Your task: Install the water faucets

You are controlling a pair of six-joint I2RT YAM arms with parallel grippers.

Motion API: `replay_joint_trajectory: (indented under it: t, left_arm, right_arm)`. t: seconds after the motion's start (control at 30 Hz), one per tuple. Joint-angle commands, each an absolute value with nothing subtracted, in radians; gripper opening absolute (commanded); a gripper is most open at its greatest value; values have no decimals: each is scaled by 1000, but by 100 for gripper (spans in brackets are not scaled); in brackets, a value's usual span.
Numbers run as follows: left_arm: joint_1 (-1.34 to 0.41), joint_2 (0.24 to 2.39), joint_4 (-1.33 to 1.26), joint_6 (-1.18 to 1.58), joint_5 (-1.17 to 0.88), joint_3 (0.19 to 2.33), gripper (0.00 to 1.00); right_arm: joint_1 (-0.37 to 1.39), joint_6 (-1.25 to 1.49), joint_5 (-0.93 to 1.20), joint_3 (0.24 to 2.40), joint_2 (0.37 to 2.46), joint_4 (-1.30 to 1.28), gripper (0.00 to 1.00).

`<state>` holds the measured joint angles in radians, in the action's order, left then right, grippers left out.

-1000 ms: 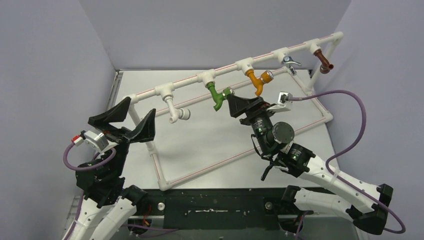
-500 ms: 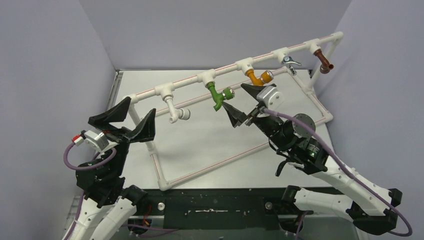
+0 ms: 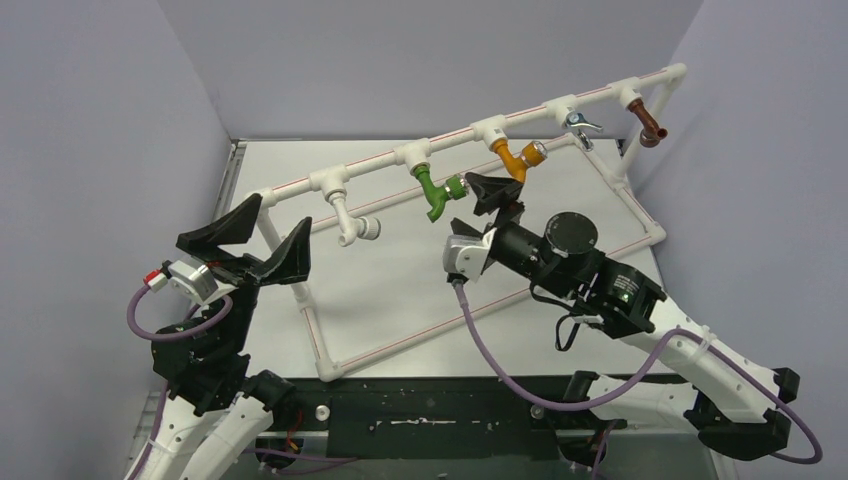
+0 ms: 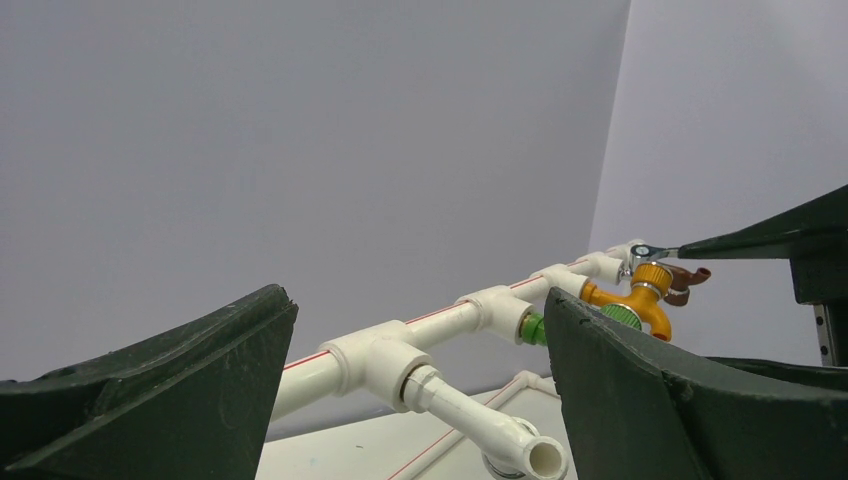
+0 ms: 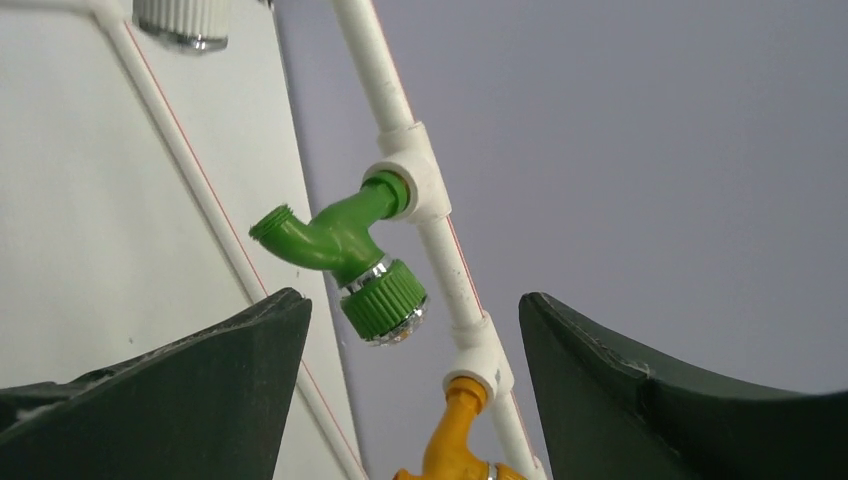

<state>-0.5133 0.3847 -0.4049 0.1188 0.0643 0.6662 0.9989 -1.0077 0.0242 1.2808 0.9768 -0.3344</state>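
Only the right arm has rolled over since earlier. Left gripper hangs wide open, empty, by the pipe frame's left post. Green faucet sits screwed into the frame. Right gripper, open and empty, flanks the faucet's knob without touching.

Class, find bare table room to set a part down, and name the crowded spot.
Free: table inside the pipe frame, between white faucet and near rail. Crowded: around green faucet and orange faucet, by the right gripper.
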Motion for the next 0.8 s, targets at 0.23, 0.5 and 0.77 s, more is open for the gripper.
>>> replay_joint_trajectory:
  t: [0.23, 0.5, 0.77]
  left_arm:
    - [-515, 385, -425, 109, 66, 681, 94]
    - [-517, 380, -424, 106, 68, 680, 94]
    - [-521, 377, -423, 105, 69, 680, 94]
  right_arm:
    - [1171, -1497, -398, 1260, 1049, -326, 79]
    - [1187, -1690, -489, 1112, 1075, -38, 78]
    - [1182, -1736, -496, 1033, 1132, 176, 71]
